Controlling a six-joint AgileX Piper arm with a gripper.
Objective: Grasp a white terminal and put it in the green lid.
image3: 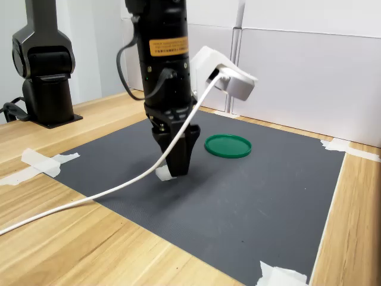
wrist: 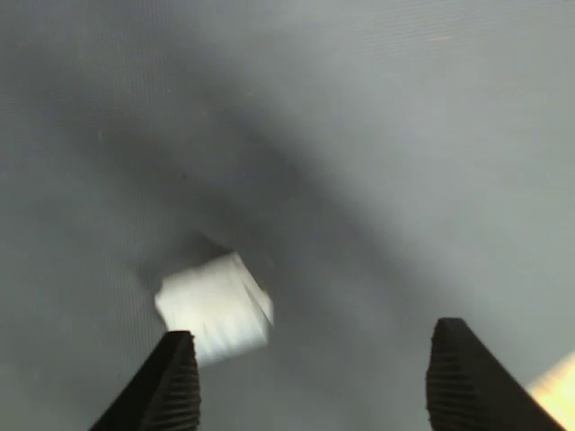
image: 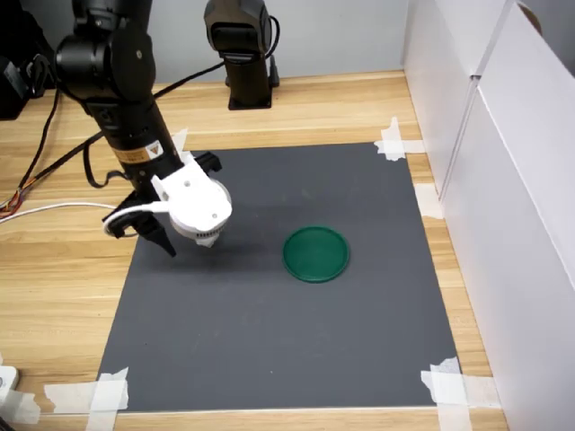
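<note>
White terminal (wrist: pixel 216 307) lay off-centre, beside one finger of the tool (wrist: pixel 319 382), whose fingers stood apart. Centring it before closing seemed wise; the green lid (image: pixel 315 253) waited to the first exterior view's right.

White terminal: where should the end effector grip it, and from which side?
Probably from above, across two opposite flat side faces. The white terminal is a small blocky piece on the mat, lying near one finger of the open end effector, so centre first.

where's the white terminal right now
The white terminal lies on the dark mat at the open gripper's tips, on the second exterior view's left of the green lid.
</note>
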